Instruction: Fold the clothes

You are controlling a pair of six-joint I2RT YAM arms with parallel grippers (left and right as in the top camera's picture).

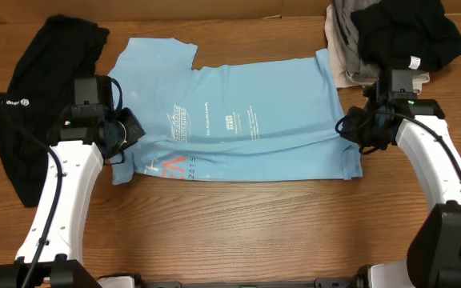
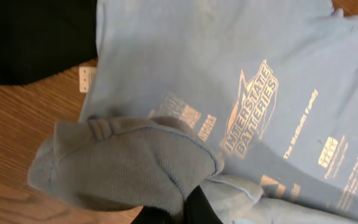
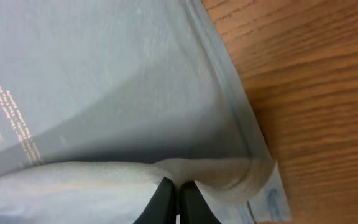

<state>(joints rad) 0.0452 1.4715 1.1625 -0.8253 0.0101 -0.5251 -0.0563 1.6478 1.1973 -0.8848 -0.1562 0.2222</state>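
Note:
The light blue T-shirt [image 1: 238, 120] with white print lies spread across the middle of the table, its lower part doubled up along a crease. My left gripper [image 1: 130, 130] is shut on the shirt's left side, where a bunched sleeve [image 2: 123, 162] drapes over the black fingertips [image 2: 191, 208]. My right gripper [image 1: 347, 128] is shut on the shirt's right edge; in the right wrist view a fold of hem [image 3: 229, 177] is pinched between the fingers [image 3: 178, 198]. A black top [image 1: 30, 96] with a small white logo lies at the far left.
A heap of black [image 1: 410, 32] and grey [image 1: 344, 52] garments sits at the back right corner, just behind my right arm. Bare wooden table [image 1: 238, 224] runs along the front. A white tag [image 2: 86, 79] shows by the shirt's edge.

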